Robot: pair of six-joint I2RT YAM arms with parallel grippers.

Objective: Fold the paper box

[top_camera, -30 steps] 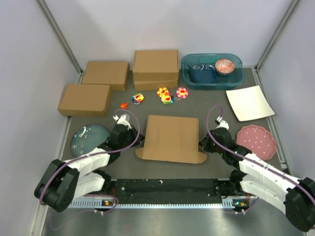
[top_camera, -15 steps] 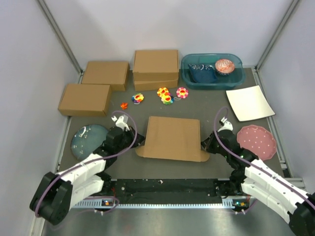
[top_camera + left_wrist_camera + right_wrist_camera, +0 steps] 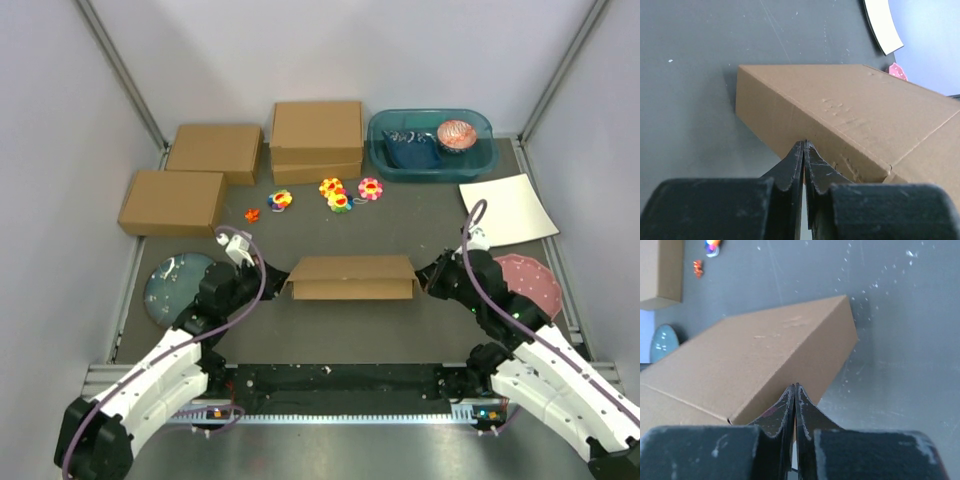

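Nearest the bases at the bottom of the top view, both arms reach inward from either side. The left gripper point(image 3: 804, 146) has its jaws pressed together, tips against the lower edge of the box's end wall. Whether a sliver of card is nipped between them cannot be told. The right gripper point(image 3: 794, 388) is likewise closed tight, its tips butted against the opposite end wall and holding nothing visible. Between them, at the centre of the top view on the dark table point(image 3: 350, 335), sits the paper box point(image 3: 352, 275). It already looks formed and closed, showing only as a narrow band, so its broad panel seems tipped rather than flat, though how steeply is unclear. Its long axis runs left to right across the frame, one long wall facing the bases, with small tabs jutting at the lower corners. The step in hand looks like tipping the box up from both ends. The next move probably calls for even pressure from each side, so the light card neither swivels nor buckles while those tabs are seated. Beyond, at upper left, lie ready-made cardboard boxes point(image 3: 316, 130).
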